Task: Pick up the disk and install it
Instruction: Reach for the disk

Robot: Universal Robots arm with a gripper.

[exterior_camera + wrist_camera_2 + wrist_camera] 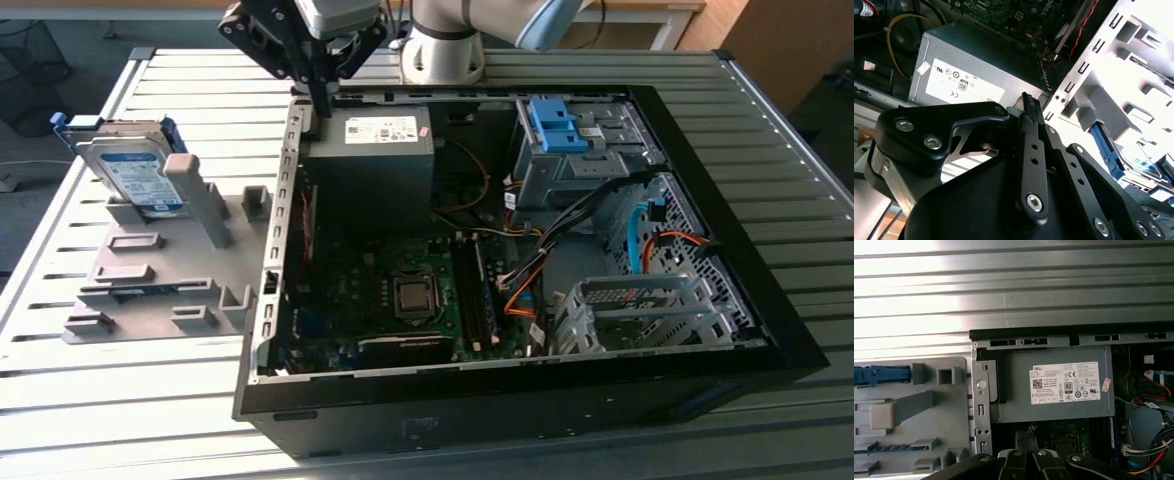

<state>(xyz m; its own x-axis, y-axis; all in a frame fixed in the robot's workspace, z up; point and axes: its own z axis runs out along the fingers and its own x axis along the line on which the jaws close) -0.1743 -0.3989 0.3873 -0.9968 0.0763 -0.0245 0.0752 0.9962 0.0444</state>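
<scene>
You're at the pick-up step, I judge: your gripper (320,105) hangs clenched and empty beside the power supply (374,150), while the disk (131,165) stands upright in the grey fixture (147,290), well apart on the exterior view's left, so grasping it calls for spread fingers.

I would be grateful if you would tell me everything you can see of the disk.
The disk is a flat rectangular silver-grey metal hard drive with a white-and-blue label and blue plastic rails along its edges. It stands on edge, tilted, in the grey fixture on the slatted metal table, to the exterior view's left of the open black computer case. It stands beside the fixture's upright post; the hand is apart from it.
</scene>
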